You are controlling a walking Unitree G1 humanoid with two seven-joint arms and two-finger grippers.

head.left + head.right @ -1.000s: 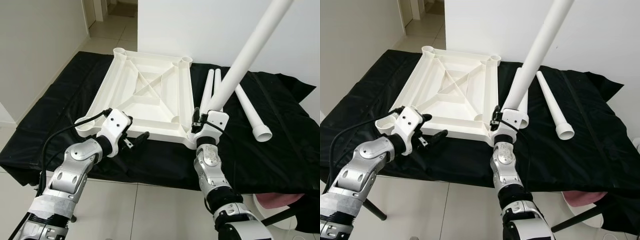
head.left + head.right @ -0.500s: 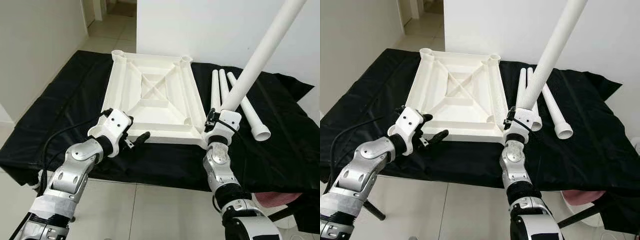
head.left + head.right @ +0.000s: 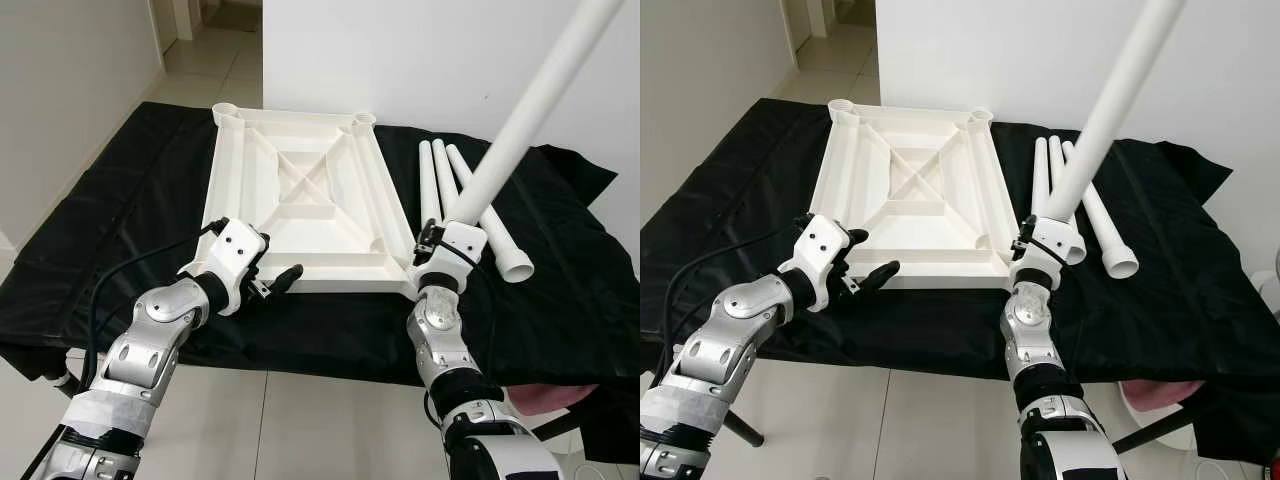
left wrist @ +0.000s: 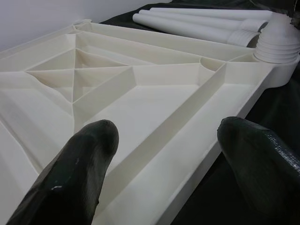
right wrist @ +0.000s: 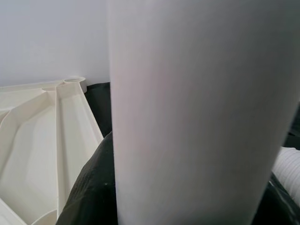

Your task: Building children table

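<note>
L wrist view — open jaws over tabletop (image 4: 140, 98)

light: you get bright, even, soft light in every view.
shadows: faint, inside the tabletop (image 3: 300, 200) ribs.
glare: white parts near washed out on the black cloth (image 3: 120, 210).
focus: head views sharp; the leg (image 5: 201, 112) blurs at the right wrist.

A thick white plastic tube (image 5: 201, 112) stood close before the camera. Beside it lay the cream ribbed underside of a plastic tabletop (image 5: 33, 140) on black cloth (image 5: 96, 108).
</note>
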